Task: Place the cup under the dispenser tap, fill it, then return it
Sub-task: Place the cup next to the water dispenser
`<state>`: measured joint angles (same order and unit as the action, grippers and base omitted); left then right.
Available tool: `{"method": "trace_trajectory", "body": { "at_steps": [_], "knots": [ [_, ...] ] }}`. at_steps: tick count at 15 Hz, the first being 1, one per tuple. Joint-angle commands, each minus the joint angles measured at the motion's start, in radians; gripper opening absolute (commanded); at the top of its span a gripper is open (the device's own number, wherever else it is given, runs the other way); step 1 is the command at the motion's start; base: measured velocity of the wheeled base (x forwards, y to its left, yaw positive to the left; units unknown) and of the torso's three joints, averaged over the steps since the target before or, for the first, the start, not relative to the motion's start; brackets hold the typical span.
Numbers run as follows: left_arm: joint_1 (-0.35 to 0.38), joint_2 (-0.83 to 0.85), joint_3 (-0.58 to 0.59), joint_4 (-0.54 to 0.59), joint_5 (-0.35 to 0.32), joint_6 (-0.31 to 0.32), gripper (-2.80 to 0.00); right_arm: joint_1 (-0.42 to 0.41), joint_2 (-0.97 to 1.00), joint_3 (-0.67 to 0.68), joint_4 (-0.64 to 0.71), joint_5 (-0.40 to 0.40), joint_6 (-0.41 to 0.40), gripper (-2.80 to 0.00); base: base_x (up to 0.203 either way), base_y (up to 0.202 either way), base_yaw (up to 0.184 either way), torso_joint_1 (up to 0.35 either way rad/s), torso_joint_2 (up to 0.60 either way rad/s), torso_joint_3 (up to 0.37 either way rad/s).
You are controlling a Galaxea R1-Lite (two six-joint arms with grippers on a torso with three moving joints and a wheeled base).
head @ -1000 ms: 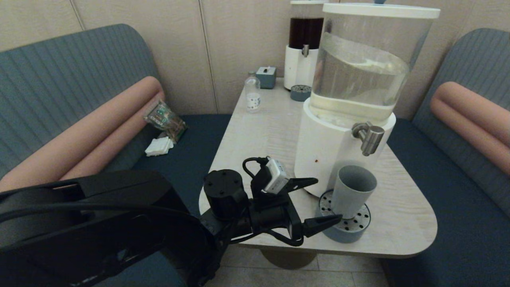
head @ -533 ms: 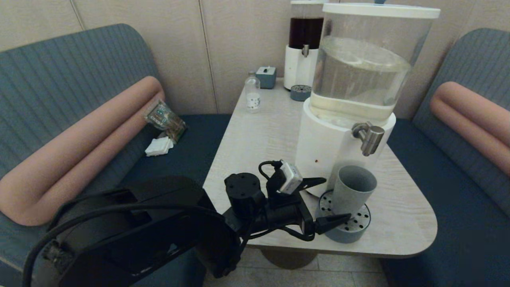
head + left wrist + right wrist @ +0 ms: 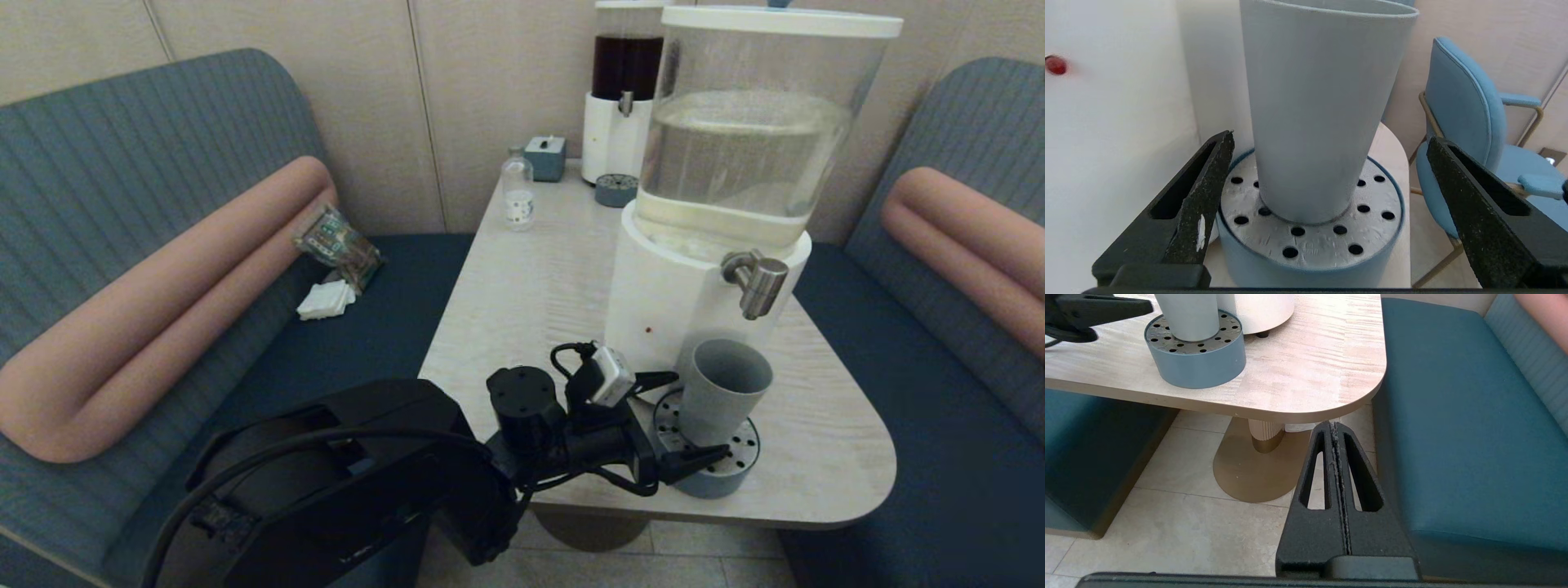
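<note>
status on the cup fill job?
Done: the cup stands on the drip tray under the tap. In hand: the left gripper is open, fingers either side of the cup, not touching. Whether it's filled can't be seen. Left: the return. Right gripper is parked, shut, below the table edge.

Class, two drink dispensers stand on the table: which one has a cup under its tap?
The near, clear-water dispenser: the cup stands below its tap. The dark-liquid dispenser has none.

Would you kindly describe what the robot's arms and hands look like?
Both are matte black. The left hand has two tapering slotted triangular fingers, one with a white scuff, a white camera block and looping black cables behind. The right hand has the same slotted fingers.
</note>
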<state>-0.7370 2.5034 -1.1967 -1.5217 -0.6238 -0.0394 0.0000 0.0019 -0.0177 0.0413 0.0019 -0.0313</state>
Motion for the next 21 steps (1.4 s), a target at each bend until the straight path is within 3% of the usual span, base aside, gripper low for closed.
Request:
{"method": "trace_trajectory", "body": {
  "at_steps": [1,12,16,20,21],
  "knots": [
    [-0.007,0.024,-0.027,-0.008,-0.004,-0.002,0.0,0.0,0.001,0.001,0.0,0.001,-0.001,-2.8,0.0,0.0,0.0,0.0,0.0,0.0],
    [-0.038,0.093,-0.15,-0.008,0.003,-0.013,0.0,0.0,0.001,-0.001,0.0,0.001,-0.001,-2.8,0.0,0.0,0.0,0.0,0.0,0.0],
    [-0.039,0.119,-0.225,-0.008,0.067,-0.011,0.0,0.0,0.001,-0.001,0.0,0.001,-0.001,-2.8,0.0,0.0,0.0,0.0,0.0,0.0],
    [-0.041,0.139,-0.257,-0.008,0.075,-0.011,0.0,0.0,0.001,-0.001,0.0,0.001,-0.001,-2.8,0.0,0.0,0.0,0.0,0.0,0.0],
    [-0.041,0.144,-0.257,-0.008,0.082,-0.01,-2.8,0.0,0.001,0.0,0.0,0.001,-0.001,-2.8,0.0,0.0,0.0,0.0,0.0,0.0]
  ]
}}
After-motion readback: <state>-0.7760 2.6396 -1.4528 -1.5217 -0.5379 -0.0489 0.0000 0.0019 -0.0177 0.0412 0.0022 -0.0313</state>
